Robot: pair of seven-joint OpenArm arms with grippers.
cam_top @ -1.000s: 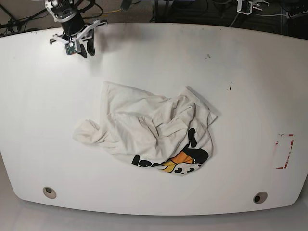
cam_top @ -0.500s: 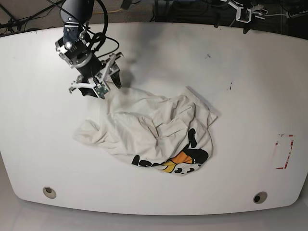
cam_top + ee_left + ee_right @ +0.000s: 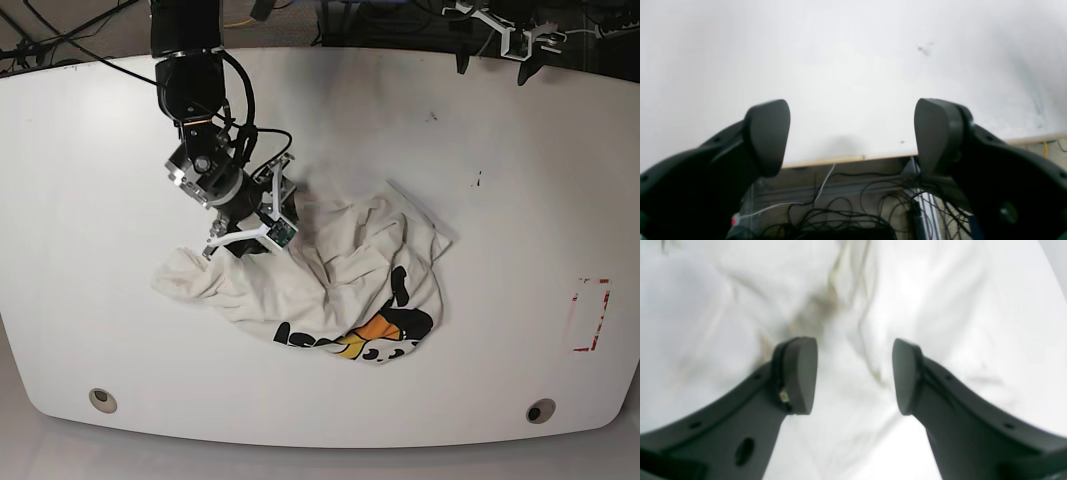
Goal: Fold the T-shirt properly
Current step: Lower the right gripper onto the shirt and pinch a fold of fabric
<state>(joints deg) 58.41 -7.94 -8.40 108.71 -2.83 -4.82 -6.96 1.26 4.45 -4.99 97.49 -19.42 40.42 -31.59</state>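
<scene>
Item: T-shirt (image 3: pixel 330 275), cream, crumpled, unfolded. It lies in a heap near the middle of the white worktop (image 3: pixel 520 200), graphic side showing at the near edge: orange, yellow and black print with black lettering. The heap's long axis runs roughly across the base view, from a bunched sleeve or corner at that view's left to a flatter hem corner at its right.

Item: right gripper (image 3: pixel 262 222). I have it down over the far-left part of the heap. In its wrist view the jaws stand apart with wrinkled cream fabric (image 3: pixel 853 350) lying directly between and beneath them; a raised fold runs up through the gap. Nothing is clamped. I cannot tell whether the pads already touch cloth.

Item: left gripper (image 3: pixel 510 40). It is moving slowly at the far edge of the worktop, well apart from the shirt. Its wrist view shows the jaws spread wide and empty, bare worktop ahead, cables (image 3: pixel 846 210) below.

Deciding relation: the shirt is under the right jaws and far from the left ones, so I judge the right arm the one placed for the first pinch, closing across that fold to begin spreading the garment flat.
</scene>
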